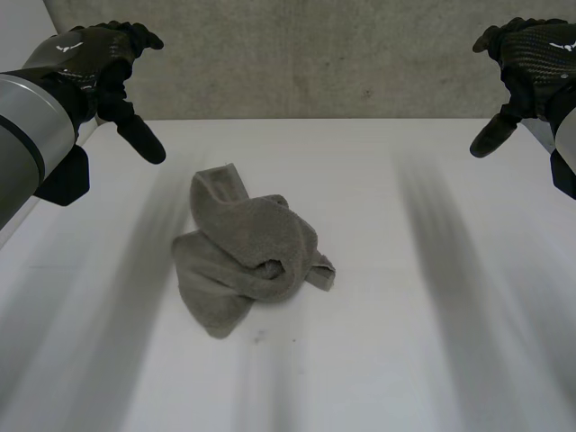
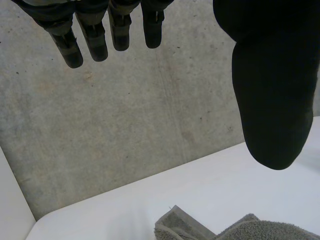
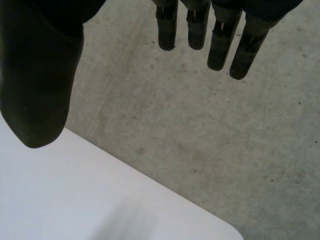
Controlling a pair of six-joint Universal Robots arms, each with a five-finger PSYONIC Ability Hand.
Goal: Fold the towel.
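- The crumpled grey-green terry towel lies bunched in a heap near the middle of the white table. One flat corner sticks out on its far side.
- The robot's black left hand hangs above the table's far left edge, fingers straight and thumb spread. It holds nothing and is well apart from the towel.
- The black right hand hangs likewise at the far right, relaxed and empty.
- The step in hand is probably the first reach, since the heap needs spreading flat before any fold.
- Each hand would best take a separate corner, not the knotted middle. The protruding far corner looks easiest for the left hand.
- Pinching a single layer and drawing the hands apart should open it cleanly.
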